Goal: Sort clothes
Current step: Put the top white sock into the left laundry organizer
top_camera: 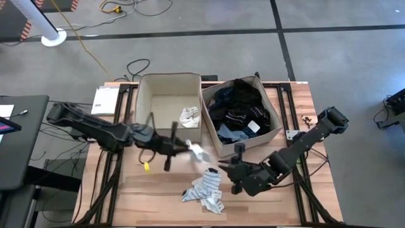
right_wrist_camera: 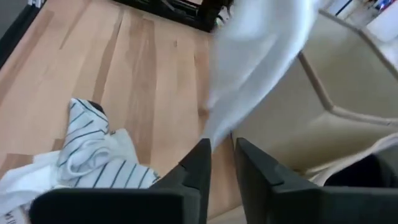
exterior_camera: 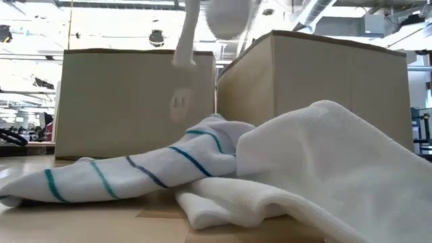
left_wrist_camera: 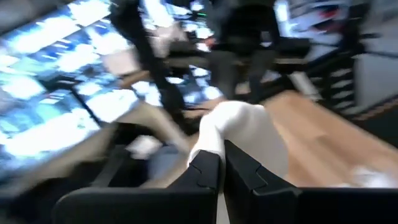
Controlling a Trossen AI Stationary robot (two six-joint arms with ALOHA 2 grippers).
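A white sock (top_camera: 197, 152) hangs in the air over the table's middle, in front of the two bins. My left gripper (top_camera: 185, 147) reaches in from the left and is shut on it. My right gripper (top_camera: 223, 170) stands just right of the sock, its fingers a little apart (right_wrist_camera: 222, 155); the sock's lower end (right_wrist_camera: 211, 127) comes down right to its fingertips. A pile of white socks with thin stripes (top_camera: 205, 190) lies flat on the table near the front. In the low view the lifted sock (exterior_camera: 185, 40) hangs above that pile (exterior_camera: 135, 169). My left gripper pinches the white sock between its two shut fingers at one end (left_wrist_camera: 214, 146). The fingers come level from the table's left. The sock stands out past the fingertips (left_wrist_camera: 249, 127) and is lifted clear of the table. My right gripper: whether its parted fingers touch the sock's end (right_wrist_camera: 211, 127), I cannot tell.
Two beige fabric bins stand at the back. The left bin (top_camera: 147, 95) holds a light sock (top_camera: 190, 116); the right bin (top_camera: 271, 107) holds dark clothes (top_camera: 237, 107). A small yellow thing (top_camera: 146, 166) hangs from a cable under my left gripper; a white booklet (top_camera: 104, 100) lies at the far left corner.
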